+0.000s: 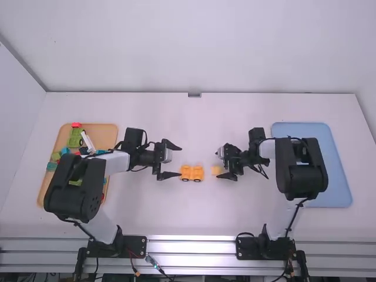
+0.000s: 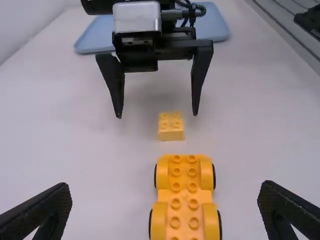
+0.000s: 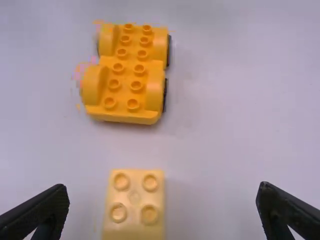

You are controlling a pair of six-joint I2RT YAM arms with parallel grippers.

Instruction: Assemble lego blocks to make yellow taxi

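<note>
Wheeled yellow base [image 1: 192,173] on white table [image 1: 194,217], small yellow brick [image 1: 217,170] near its three o'clock, left gripper [image 1: 180,161] toward its ten o'clock, jaws wide apart, right gripper [image 1: 218,165] close to brick, jaws likewise spread.

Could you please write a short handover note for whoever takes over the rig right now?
Left gripper: open and empty, near one end of the wheeled base.
Right gripper: open and empty, at the small yellow block.
Job's things: the wheeled base stands on its wheels, studs up; the small yellow block lies apart from it, studs up.
Done: the base is on the table between the arms; nothing is stacked on it.
Left: probably grip the block and press it onto the base. I can't tell whether the taxi needs more pieces.
</note>
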